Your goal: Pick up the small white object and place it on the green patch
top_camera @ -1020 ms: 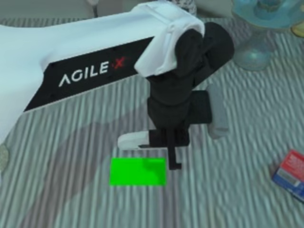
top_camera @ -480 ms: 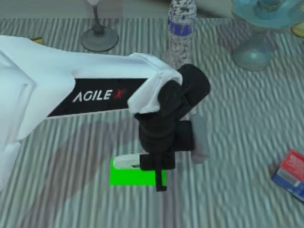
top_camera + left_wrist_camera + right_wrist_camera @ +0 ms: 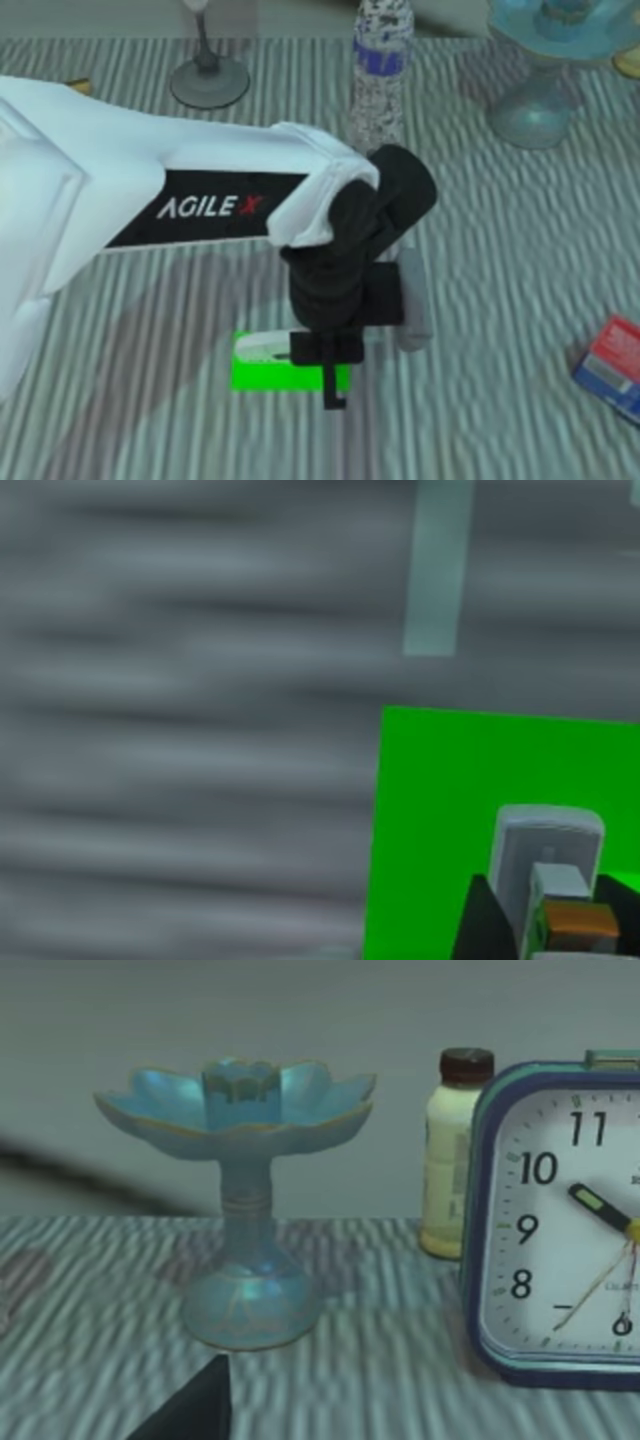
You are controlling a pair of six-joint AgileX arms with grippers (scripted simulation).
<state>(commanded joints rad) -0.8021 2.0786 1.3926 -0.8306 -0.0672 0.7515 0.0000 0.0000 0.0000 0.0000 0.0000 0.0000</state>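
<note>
The small white object [image 3: 264,345] lies lengthwise over the back edge of the green patch [image 3: 262,376], and my left gripper [image 3: 326,350] is shut on its right end. The left wrist view shows the white object [image 3: 545,845] between the dark fingers [image 3: 487,925], with the green patch [image 3: 440,800] directly beneath it. I cannot tell whether the object touches the patch or hangs just above it. My right arm is out of the top view; only a dark corner of the right gripper [image 3: 195,1410] shows in its own wrist view.
A red-and-blue box [image 3: 610,368] lies at the right edge. At the back stand a glass [image 3: 208,78], a water bottle [image 3: 380,70] and a blue lotus stand [image 3: 540,70]. The right wrist view faces that stand [image 3: 245,1210], a pale bottle [image 3: 450,1150] and an alarm clock [image 3: 560,1230].
My left arm has carried the white object toward the front and slightly left, from behind the green patch to over its back edge. In the last half second it barely shifted.
</note>
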